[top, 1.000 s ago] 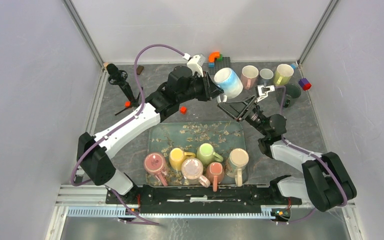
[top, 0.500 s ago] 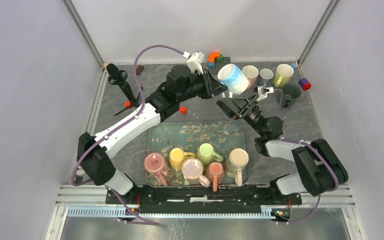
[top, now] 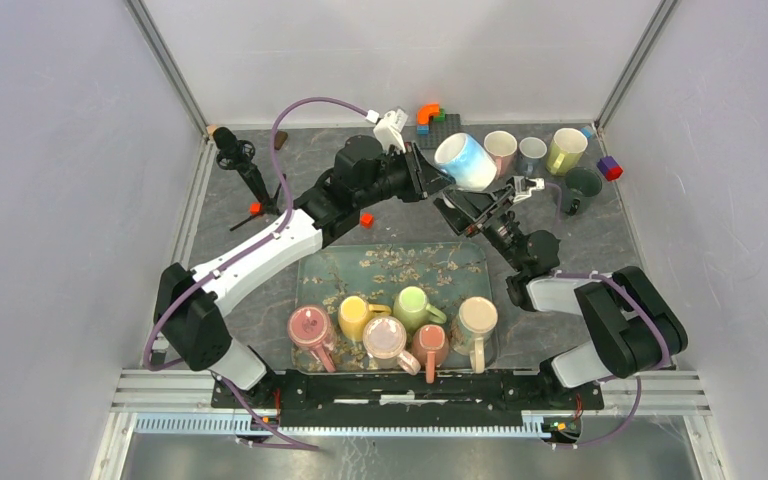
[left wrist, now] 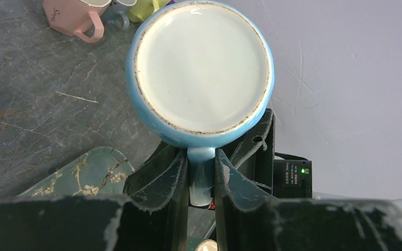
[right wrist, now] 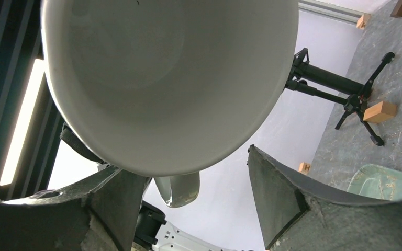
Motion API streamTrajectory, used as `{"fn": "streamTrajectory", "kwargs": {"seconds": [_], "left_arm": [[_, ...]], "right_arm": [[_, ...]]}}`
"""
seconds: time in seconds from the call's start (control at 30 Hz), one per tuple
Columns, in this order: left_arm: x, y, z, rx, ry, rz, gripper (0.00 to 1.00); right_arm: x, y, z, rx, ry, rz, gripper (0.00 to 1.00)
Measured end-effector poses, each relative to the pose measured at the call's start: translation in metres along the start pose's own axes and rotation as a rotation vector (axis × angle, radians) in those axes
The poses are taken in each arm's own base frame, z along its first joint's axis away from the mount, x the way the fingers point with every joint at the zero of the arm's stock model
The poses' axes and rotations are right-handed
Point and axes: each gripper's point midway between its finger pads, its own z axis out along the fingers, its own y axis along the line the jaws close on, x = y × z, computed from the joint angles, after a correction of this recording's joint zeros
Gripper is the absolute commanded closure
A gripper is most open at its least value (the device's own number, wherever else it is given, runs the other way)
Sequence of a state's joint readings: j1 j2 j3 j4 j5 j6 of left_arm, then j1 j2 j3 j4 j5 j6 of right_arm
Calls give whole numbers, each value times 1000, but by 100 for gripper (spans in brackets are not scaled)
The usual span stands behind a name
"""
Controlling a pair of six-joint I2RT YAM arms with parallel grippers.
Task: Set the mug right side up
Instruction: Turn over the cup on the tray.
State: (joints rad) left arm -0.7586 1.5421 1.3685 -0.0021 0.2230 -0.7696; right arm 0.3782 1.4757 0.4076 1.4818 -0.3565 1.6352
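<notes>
A blue-and-white mug hangs in the air over the back middle of the table, tilted. My left gripper is shut on its handle. The left wrist view shows the mug's white base facing the camera. My right gripper sits just below the mug, pointing up at it. In the right wrist view the mug's white inside fills the top, and the right gripper stands open. One finger is close against the rim; the other stands apart.
A floral tray near the front holds several mugs along its near edge. Pink, grey, yellow-green and dark green mugs stand at the back right. Toy blocks, a black tripod and a red cube are nearby.
My left gripper has kept the mug almost in place, tilting it slightly. The right gripper has moved slightly toward the back under the mug, and its jaws have narrowed.
</notes>
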Motion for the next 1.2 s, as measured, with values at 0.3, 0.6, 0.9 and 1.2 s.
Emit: {"fn": "streamTrajectory", "kwargs": {"seconds": [0.3, 0.6, 0.9, 1.2], "left_arm": [[-1, 2, 0, -5, -6, -1, 98], [0, 9, 1, -18, -8, -5, 98], [-3, 12, 1, -19, -20, -29, 98], [-6, 14, 1, -12, -37, -52, 97]], "right_arm": [[-1, 2, 3, -7, -3, 19, 35], [0, 5, 4, -15, -2, 15, 54], [-2, 8, 6, -24, -8, 23, 81], [-4, 12, 7, -36, -15, 7, 100]]}}
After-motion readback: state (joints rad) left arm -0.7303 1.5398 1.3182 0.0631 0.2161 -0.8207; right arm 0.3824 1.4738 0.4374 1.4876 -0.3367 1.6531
